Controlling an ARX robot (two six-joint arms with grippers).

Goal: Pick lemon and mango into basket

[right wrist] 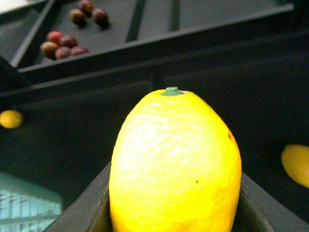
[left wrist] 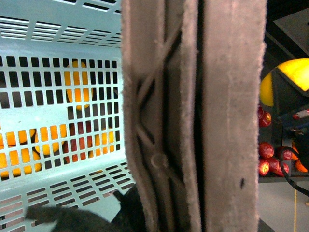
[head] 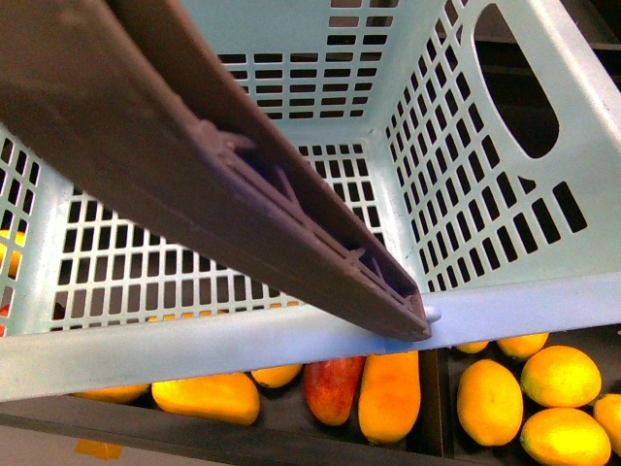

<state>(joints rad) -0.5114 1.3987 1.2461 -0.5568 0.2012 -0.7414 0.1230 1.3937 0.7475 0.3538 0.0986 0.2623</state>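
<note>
1. While the brown ribbed handle [left wrist: 193, 116] fills the left wrist view, only a dark blurred part of the left claw [left wrist: 96, 217] shows beside it. I cannot tell whether that claw is spread or pressed together.
2. The light teal basket [head: 291, 345] takes up most of the front view, its handle crossing it on a slant.
3. Beyond the basket's rim, toward the near edge of the dark table [head: 291, 432], an orange-yellow mango [head: 206, 396] lies flat. Right of it is a red-blushed mango [head: 333, 388], then the mango [head: 389, 393], touching the red-blushed one.
4. Past a dark divider [head: 443, 408], toward the table's near right corner, lie several yellow oval fruits [head: 561, 375], close together.
5. The right claw [right wrist: 175, 215] pinches the lemon [right wrist: 176, 159] between its dark fingers [right wrist: 82, 210], green stem end pointing away from the wrist camera, over the table and outside the basket.
</note>
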